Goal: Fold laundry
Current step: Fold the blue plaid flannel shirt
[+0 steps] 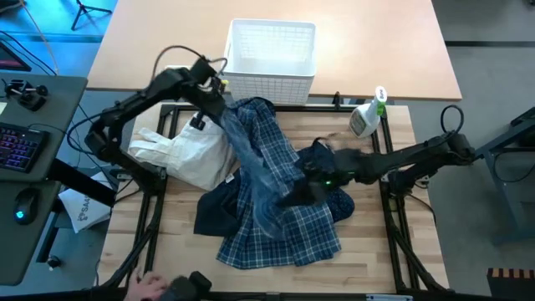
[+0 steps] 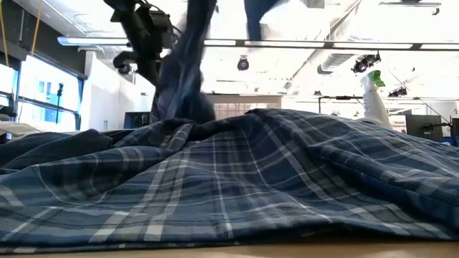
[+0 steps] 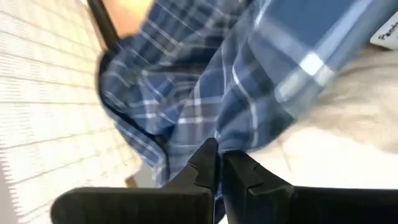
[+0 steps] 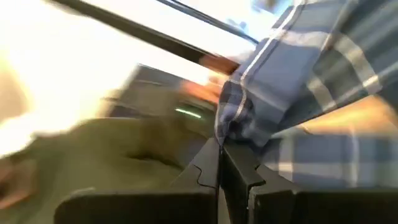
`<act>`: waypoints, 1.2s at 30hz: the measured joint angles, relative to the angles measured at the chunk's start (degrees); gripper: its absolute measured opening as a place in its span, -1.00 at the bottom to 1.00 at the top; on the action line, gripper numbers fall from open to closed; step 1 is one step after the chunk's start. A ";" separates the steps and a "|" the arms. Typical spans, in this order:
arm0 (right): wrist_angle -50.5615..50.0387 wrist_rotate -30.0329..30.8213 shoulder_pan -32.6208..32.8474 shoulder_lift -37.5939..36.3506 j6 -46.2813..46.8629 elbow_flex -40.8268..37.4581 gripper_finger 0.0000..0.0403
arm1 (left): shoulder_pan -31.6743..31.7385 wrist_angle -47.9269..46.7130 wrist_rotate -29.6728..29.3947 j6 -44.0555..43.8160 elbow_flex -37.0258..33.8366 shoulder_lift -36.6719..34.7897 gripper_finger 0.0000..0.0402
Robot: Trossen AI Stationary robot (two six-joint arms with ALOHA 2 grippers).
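Plaid shirt [image 1: 280, 226]: soft woven cloth, matt, creased. Navy garment [image 1: 216, 209]: matt cloth. Cream bag [image 1: 188, 155]: coarse matt fabric. Worktop [image 1: 184, 251]: pale wood, smooth, grain showing. Basket [image 1: 272, 52]: white lattice plastic, slight sheen. Spray bottle [image 1: 368, 113]: glossy plastic. Left gripper [image 3: 219, 163]: matt black plastic.
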 joint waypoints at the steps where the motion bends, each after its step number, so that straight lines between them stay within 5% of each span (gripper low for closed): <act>1: 5.97 2.54 0.68 -0.01 -2.81 0.01 -1.00 | 1.09 -0.01 1.61 1.06 0.79 0.04 -1.00; 6: 14.18 19.97 2.02 -0.72 -13.91 0.04 -1.00 | 6.87 1.29 10.06 6.36 2.86 3.19 -1.00; 11: -5.13 33.51 1.91 -0.74 2.70 0.07 -1.00 | 8.91 3.42 11.49 7.18 2.88 9.64 -1.00; 15: -24.44 32.10 1.59 -0.74 21.62 0.07 -1.00 | 7.81 3.52 13.73 7.15 2.85 13.60 -1.00; 20: -37.82 20.46 2.04 0.62 33.88 0.07 -1.00 | 3.61 5.17 13.38 7.19 2.85 15.32 -1.00; 22: -35.07 13.29 2.67 2.73 35.51 0.04 -1.00 | 1.78 5.68 11.14 7.29 2.85 14.97 -1.00; 25: -17.28 4.80 4.33 6.69 36.01 0.12 -1.00 | -0.42 7.35 3.92 7.34 2.85 13.61 -1.00; 30: 23.64 9.65 6.58 12.60 18.94 4.73 -1.00 | -2.48 12.84 0.79 8.28 2.92 11.46 -1.00; 32: 23.31 12.98 6.50 11.35 13.67 4.89 -1.00 | -2.69 16.78 3.70 8.02 3.01 11.39 -1.00; 36: -0.36 14.83 6.61 9.22 17.64 1.62 -1.00 | -3.61 24.03 7.74 6.26 2.64 13.26 -1.00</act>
